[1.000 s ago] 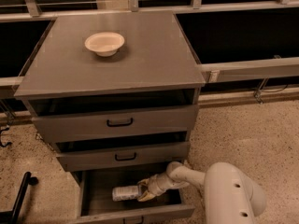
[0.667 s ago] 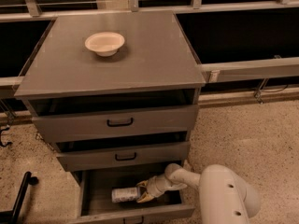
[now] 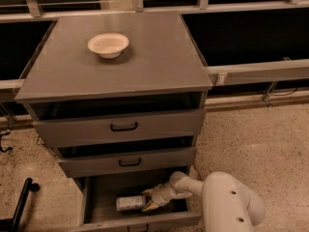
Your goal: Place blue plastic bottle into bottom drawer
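The blue plastic bottle (image 3: 129, 203) lies on its side inside the bottom drawer (image 3: 99, 193), which is pulled out. Its pale label faces up. My gripper (image 3: 147, 200) is down inside the drawer, right at the bottle's right end. The white arm (image 3: 227, 202) reaches in from the lower right. The bottle rests low on the drawer floor, near the middle of the tray.
A cream bowl (image 3: 108, 44) sits on the grey cabinet top (image 3: 145, 62). The top drawer (image 3: 123, 126) and middle drawer (image 3: 129, 162) stick out slightly above the bottom one. A black bar (image 3: 21, 202) stands on the speckled floor at the lower left.
The arm's elbow has shifted a little to the left and down. The bottle and the gripper stay almost where they were in the drawer.
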